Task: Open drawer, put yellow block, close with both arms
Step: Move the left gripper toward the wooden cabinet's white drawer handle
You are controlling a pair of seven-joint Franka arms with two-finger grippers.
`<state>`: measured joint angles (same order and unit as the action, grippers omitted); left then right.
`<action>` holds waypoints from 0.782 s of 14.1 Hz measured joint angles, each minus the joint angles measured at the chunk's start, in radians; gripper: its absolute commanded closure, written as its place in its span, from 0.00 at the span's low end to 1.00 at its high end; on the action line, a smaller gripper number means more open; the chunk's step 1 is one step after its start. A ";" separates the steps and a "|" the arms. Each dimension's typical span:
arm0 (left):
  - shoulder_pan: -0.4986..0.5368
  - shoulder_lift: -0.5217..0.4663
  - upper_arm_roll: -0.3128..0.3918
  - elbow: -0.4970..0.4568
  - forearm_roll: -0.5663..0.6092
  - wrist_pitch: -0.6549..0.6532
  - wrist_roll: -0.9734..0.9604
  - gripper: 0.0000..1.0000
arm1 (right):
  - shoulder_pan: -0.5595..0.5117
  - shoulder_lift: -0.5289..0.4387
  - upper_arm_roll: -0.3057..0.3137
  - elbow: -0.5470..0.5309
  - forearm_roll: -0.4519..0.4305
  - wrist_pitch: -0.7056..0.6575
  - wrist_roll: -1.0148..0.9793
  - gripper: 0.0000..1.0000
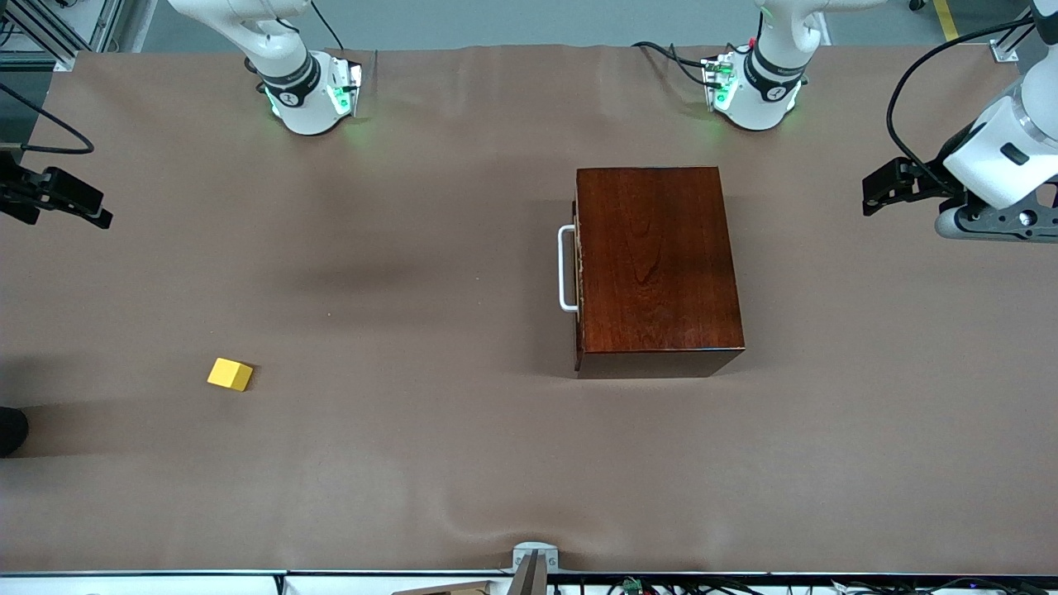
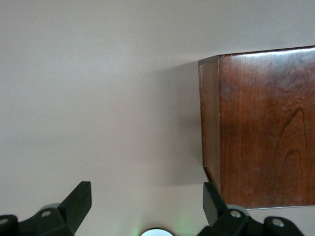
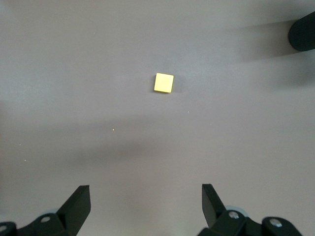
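glossy mahogany box [image 1: 657, 268] | white u-shaped handle [image 1: 566, 268] | matte yellow block [image 1: 230, 374]

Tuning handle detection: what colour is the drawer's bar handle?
White, against the dark reddish-brown box; the drawer handle shows best in the front view.

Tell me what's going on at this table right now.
Nothing is being handled yet. The drawer is shut inside the wooden box, and the yellow block lies alone on the table, toward the right arm's end and nearer the front camera than the box. The left gripper hangs open over the table beside the box; the right gripper hangs open over the table near the block.
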<state>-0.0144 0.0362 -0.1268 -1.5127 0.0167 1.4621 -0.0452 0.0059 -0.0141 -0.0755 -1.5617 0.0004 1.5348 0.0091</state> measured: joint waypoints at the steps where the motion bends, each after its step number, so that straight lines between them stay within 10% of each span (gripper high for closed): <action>1: -0.001 0.002 -0.001 0.000 0.000 0.000 -0.001 0.00 | 0.000 0.000 0.000 0.000 0.000 0.000 0.000 0.00; 11: -0.119 0.099 -0.038 0.084 0.000 0.013 -0.282 0.00 | 0.000 0.000 0.000 0.001 0.000 0.000 0.000 0.00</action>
<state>-0.1335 0.1352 -0.1643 -1.4288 0.0167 1.4753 -0.3268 0.0058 -0.0141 -0.0756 -1.5609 0.0004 1.5348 0.0091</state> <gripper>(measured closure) 0.000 0.000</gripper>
